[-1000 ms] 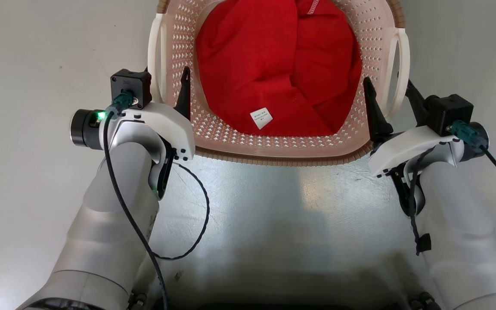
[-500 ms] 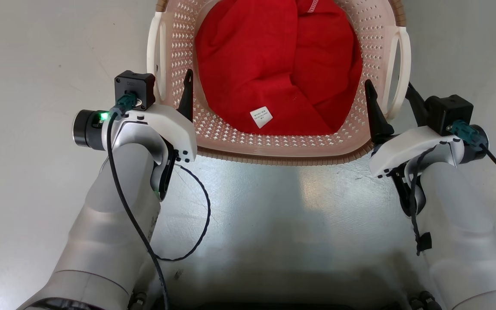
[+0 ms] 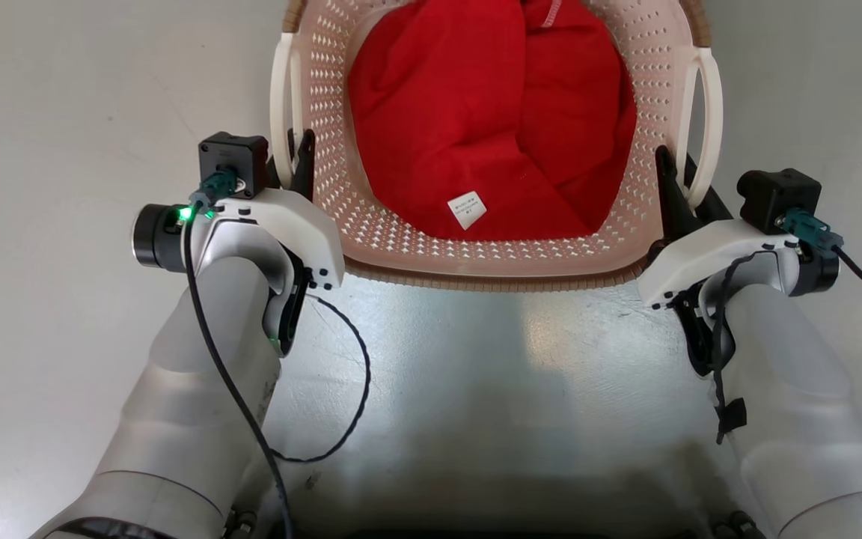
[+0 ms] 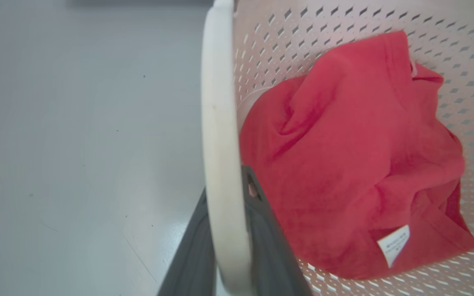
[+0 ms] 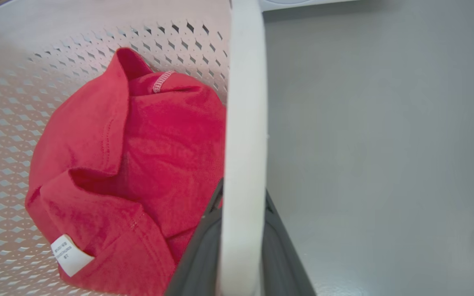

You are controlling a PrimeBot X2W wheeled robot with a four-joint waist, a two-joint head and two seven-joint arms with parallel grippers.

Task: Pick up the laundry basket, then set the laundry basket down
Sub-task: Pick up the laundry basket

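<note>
The laundry basket [image 3: 476, 254], pale pink with perforated walls and a brown rim, stands on the floor in front of me with a red cloth [image 3: 491, 112] in it. My left gripper [image 3: 290, 161] is shut on its left white handle [image 3: 279, 105], one dark finger on each side. My right gripper [image 3: 684, 183] is shut the same way on the right white handle [image 3: 711, 105]. In the left wrist view the left handle [image 4: 220, 123] runs between the left gripper's [image 4: 225, 185] fingers. In the right wrist view the right handle [image 5: 245, 123] sits between the right gripper's [image 5: 243, 193] fingers.
Pale grey floor [image 3: 64, 150] lies on both sides of the basket and between my arms. A black cable [image 3: 349, 404] loops off my left forearm. The edge of a white appliance [image 5: 294, 2] shows at the top of the right wrist view.
Both grippers stood wide open astride the handles; their fingers have now closed in onto them. Both arms have hardly moved.
</note>
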